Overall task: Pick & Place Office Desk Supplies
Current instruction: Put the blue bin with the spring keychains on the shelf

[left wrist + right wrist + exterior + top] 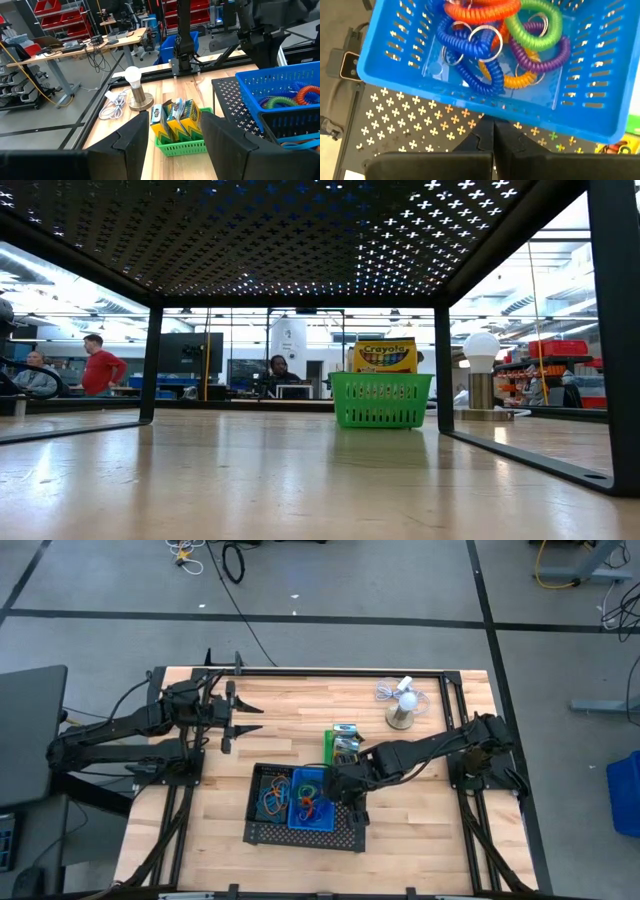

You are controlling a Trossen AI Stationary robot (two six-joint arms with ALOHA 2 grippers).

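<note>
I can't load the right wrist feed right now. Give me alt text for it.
A blue bin fills most of the view, holding a tangle of coiled loops in orange, dark blue, green, purple and yellow, several with metal key rings. It sits on a black mesh tray, and the right gripper is shut just beside the bin's near wall.

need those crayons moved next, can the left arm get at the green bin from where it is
Probably yes: the left gripper stands open, facing the green bin across bare table, nothing between. The right gripper is beside the blue bin.
</note>
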